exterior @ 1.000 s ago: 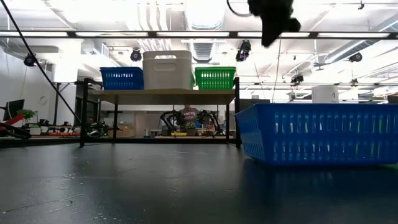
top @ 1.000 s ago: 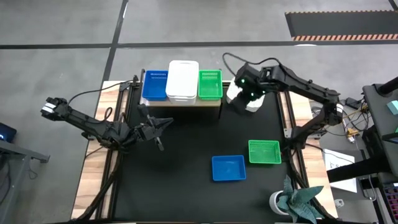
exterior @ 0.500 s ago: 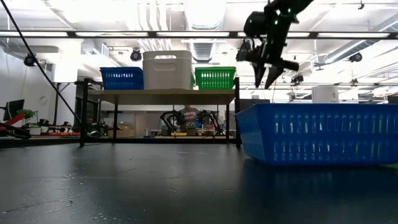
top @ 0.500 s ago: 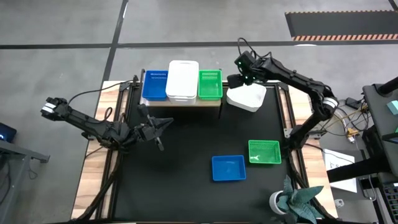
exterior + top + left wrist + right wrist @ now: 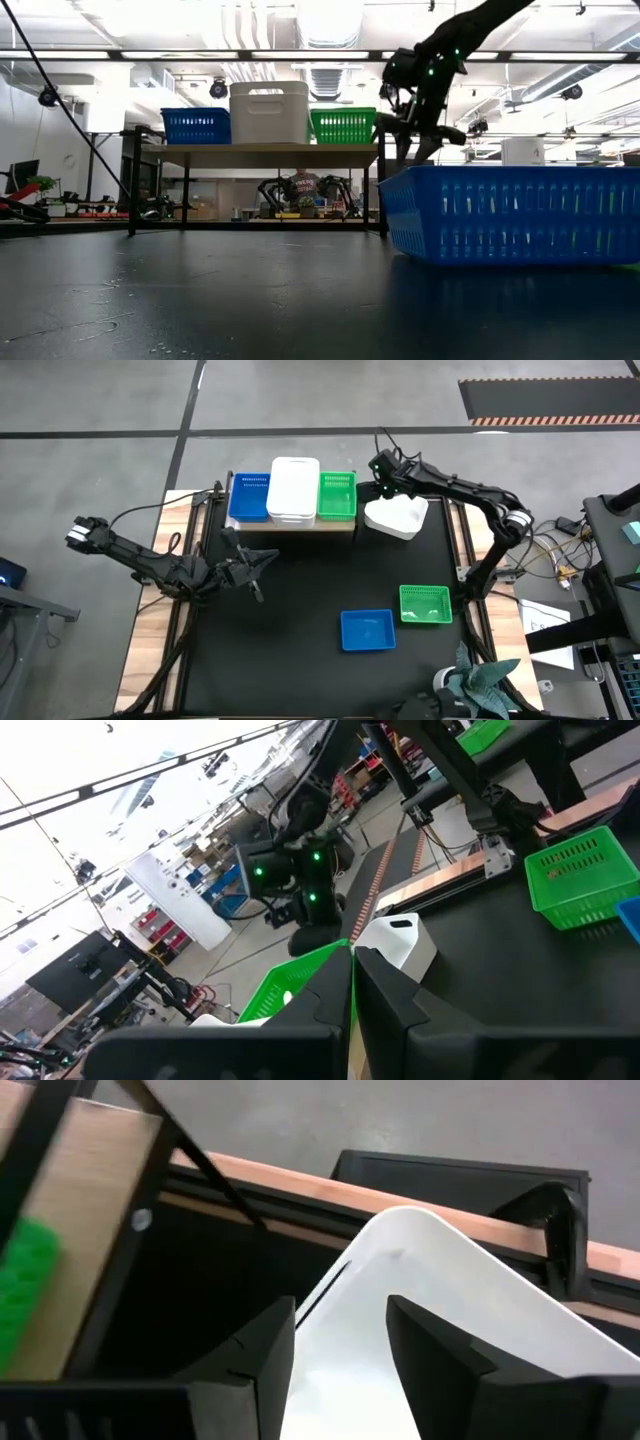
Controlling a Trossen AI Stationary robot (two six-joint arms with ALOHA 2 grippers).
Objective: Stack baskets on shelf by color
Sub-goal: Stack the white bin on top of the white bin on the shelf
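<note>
On the shelf (image 5: pixel 292 525) a blue basket (image 5: pixel 248 497), a white basket (image 5: pixel 294 488) and a green basket (image 5: pixel 338 497) stand side by side. Another white basket (image 5: pixel 400 518) rests on the table right of the shelf. My right gripper (image 5: pixel 340 1355) is open and points down at that basket's far left corner, one finger outside its rim (image 5: pixel 345 1275) and one over the inside. No contact shows. A green basket (image 5: pixel 425 604) and a blue basket (image 5: pixel 367 629) sit on the near right table. My left gripper (image 5: pixel 262 560) is shut and hovers in front of the shelf.
In the low view the blue basket (image 5: pixel 510 215) hides the white basket on the table. The shelf's right legs (image 5: pixel 382 185) stand close to my right gripper (image 5: pixel 415 145). A bluish potted plant stands at the near right corner. The black table's middle (image 5: pixel 290 620) is bare.
My right gripper has come down from high above the table and gone toward the far edge, tipping to point down at the white basket beside the shelf. Its fingers have opened. The basket has stayed where it was.
</note>
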